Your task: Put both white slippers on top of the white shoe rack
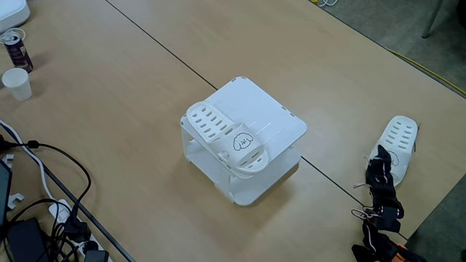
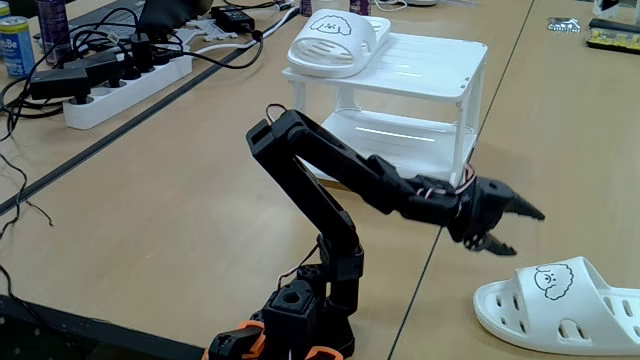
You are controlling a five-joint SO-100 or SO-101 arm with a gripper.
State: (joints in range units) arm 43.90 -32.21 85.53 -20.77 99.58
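The white shoe rack [image 1: 271, 110] stands mid-table, and one white slipper [image 1: 224, 137] lies on its flat top along the left side, puppy face up. In another fixed view the same rack [image 2: 430, 62] carries that slipper [image 2: 335, 40] at its left corner. The other white slipper [image 1: 399, 144] lies on the table to the right of the rack, seen also at bottom right [image 2: 560, 298]. My black gripper [image 2: 516, 230] hovers open just above and left of this slipper, with nothing between its fingers. From above, the gripper [image 1: 381, 160] overlaps the slipper's near end.
A drink can [image 1: 16, 49] and a paper cup [image 1: 17, 83] stand at the far left. Cables and a power strip [image 2: 120, 85] lie along one table edge, beside a blue can [image 2: 14, 45]. A dark seam [image 1: 153, 44] crosses the tabletop.
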